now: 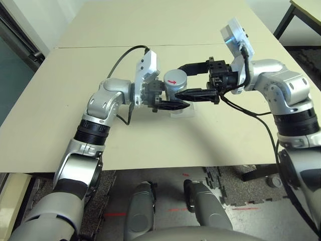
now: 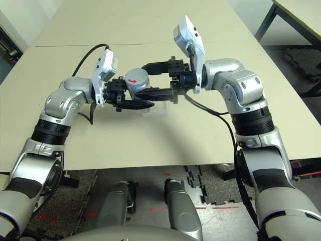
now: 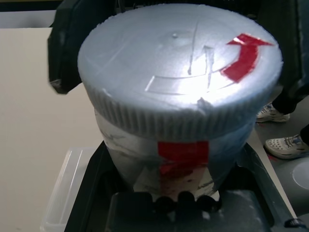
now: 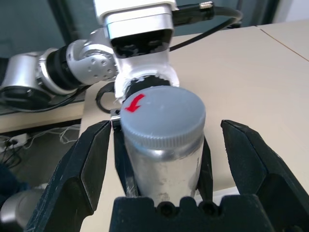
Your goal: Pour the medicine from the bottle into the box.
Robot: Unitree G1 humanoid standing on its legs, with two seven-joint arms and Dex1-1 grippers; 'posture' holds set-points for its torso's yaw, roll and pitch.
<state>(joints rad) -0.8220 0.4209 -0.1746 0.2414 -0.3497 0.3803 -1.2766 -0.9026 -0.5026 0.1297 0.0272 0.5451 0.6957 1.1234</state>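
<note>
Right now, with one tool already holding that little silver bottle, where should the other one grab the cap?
Probably by the cap's ribbed rim, coming level from the robot's right. The left tool clamps the bottle lower on its body, leaving the cap clear, and the open right tool already has a finger on either side.

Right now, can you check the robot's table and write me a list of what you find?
Surface: beige table, bare around the arms.
Job's things: bottle held above the table, grey cap on; clear box on the table beneath.
Clutter: nothing seen.
Claws: left claw shut on the bottle; right claw open, fingers either side of the cap, apart from it.
Cables: black cable on the left arm.
Surroundings: second table, floor mats.
</note>
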